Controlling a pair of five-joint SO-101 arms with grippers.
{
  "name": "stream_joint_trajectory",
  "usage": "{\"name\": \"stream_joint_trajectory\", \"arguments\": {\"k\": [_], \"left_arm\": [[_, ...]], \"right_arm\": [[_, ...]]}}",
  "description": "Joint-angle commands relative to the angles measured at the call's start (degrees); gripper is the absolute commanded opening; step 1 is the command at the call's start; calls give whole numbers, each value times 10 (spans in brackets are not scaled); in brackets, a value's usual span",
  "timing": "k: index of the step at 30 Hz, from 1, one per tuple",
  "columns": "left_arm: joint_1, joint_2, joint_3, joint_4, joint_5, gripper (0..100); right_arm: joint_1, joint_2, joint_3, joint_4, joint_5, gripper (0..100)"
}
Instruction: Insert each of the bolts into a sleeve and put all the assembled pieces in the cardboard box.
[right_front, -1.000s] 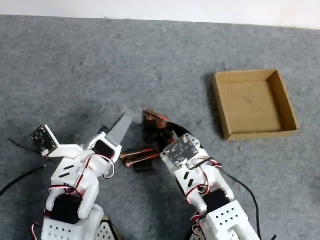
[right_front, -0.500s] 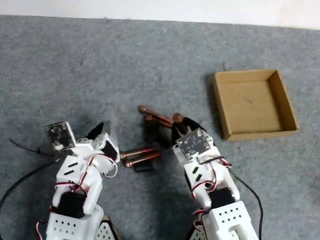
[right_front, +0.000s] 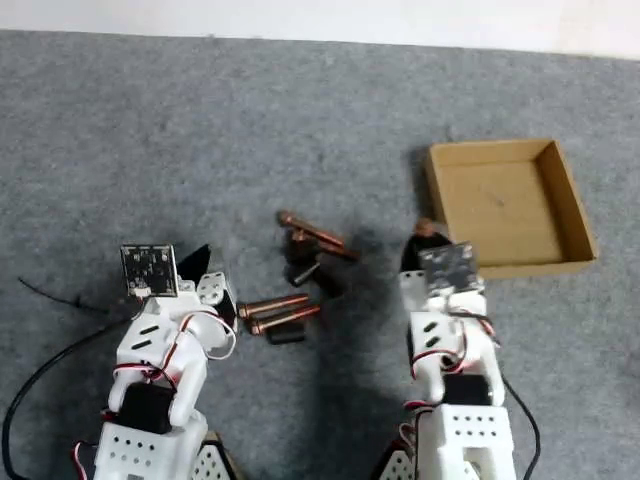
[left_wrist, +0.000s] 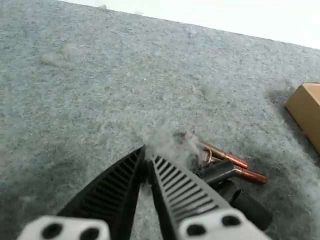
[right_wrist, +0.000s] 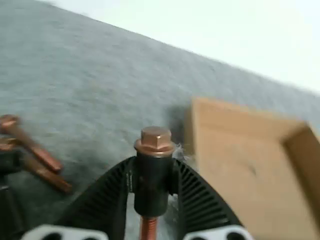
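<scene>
Where the held bolt points: its head sticks out past the fingertips, and its long side runs back along the fingers. Seen from above, the head end faces the cardboard box.
Held bolt look: copper colour, with a 6-sided head and screw lines on the thin end below the sleeve.
Sleeve: a black tube around the middle of the held bolt, with the head sitting at its top end.
Right gripper: squeezed tight on the sleeve, 1 finger on each side.
Held bolt place: just beside the near corner of the cardboard box, on the outside. I cannot tell if it touches the box.
In the way: the low wall of the cardboard box stands between the bolt head and the box floor.
Left gripper: pinched closed with nothing in it, well apart from the cardboard box.
Loose bolts: 4 copper ones lie flat, well apart from the cardboard box. 2 lie slanted and 2 lie side by side, farther from the box.
Black sleeves: dark tubes lying among the loose bolts.
Grey mat: fuzzy, under the box and the bolts.
Fluff: a pale tuft on the grey mat by the left gripper's tips.
</scene>
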Motion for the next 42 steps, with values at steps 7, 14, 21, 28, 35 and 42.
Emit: {"name": "stream_joint_trajectory", "arguments": {"k": [7, 14, 21, 28, 35, 42], "left_arm": [[-4, -7, 12, -15, -6, 7], [-2, -5, 15, -36, -6, 7], [-1, -5, 15, -38, -6, 7], [-1, -5, 15, -38, -6, 7], [-1, -5, 15, -36, -6, 7], [-1, -5, 15, -36, -6, 7]], "right_arm": [[65, 408, -395, -18, -97, 5], [145, 624, -563, -21, -276, 5], [150, 741, -575, -22, -318, 5], [147, 785, -578, -22, -317, 35], [147, 785, -575, -22, -318, 286], [133, 691, -545, -12, -323, 285]]}}
